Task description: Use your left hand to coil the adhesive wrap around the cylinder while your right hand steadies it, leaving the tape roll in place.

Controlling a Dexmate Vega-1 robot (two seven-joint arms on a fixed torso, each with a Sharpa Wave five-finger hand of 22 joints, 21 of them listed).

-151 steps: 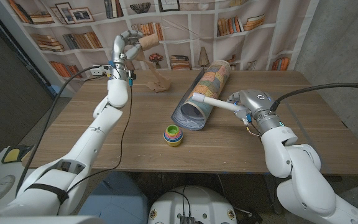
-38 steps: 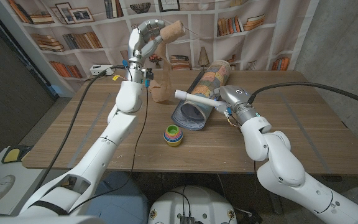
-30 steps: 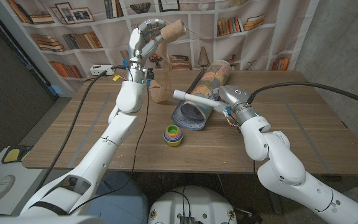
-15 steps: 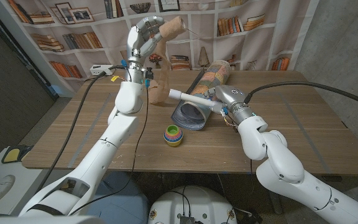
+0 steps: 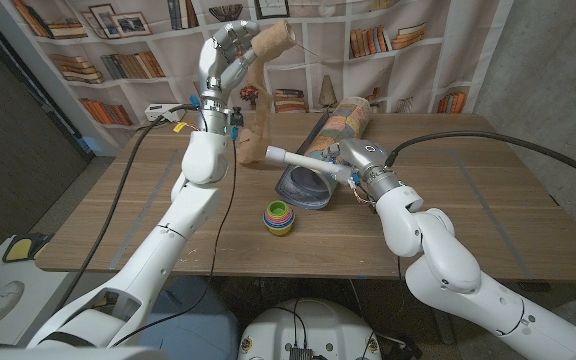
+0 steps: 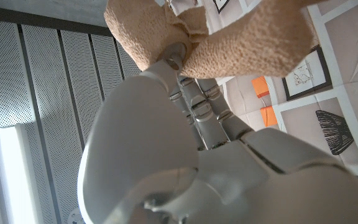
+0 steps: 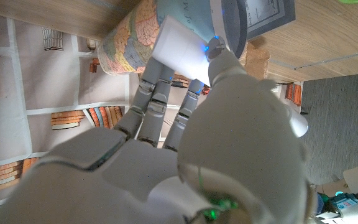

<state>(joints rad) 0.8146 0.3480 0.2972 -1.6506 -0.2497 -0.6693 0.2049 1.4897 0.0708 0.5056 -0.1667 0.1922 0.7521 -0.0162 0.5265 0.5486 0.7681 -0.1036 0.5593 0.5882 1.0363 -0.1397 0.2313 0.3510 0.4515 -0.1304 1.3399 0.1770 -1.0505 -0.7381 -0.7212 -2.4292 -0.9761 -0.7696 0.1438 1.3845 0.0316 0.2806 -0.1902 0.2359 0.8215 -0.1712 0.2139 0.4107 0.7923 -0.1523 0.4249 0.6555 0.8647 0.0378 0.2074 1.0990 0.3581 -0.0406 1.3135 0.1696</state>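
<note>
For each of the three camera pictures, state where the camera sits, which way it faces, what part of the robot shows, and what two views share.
Head view: fixed on the head, looking down at the brown wooden table; both arms show.
Left wrist view: along the left robot hand, raised, holding the tan fuzzy wrap roll.
Right wrist view: along the right robot hand, gripping the slim white cylinder.
Shared: the head view also shows roll and cylinder.

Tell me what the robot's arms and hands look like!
Both arms are glossy white with rounded shells. The left hand and right hand are silvery grey metal with jointed fingers. Black cables run along each arm, with small coloured wires at the wrists. A tiny blue light glows on the right hand.
</note>
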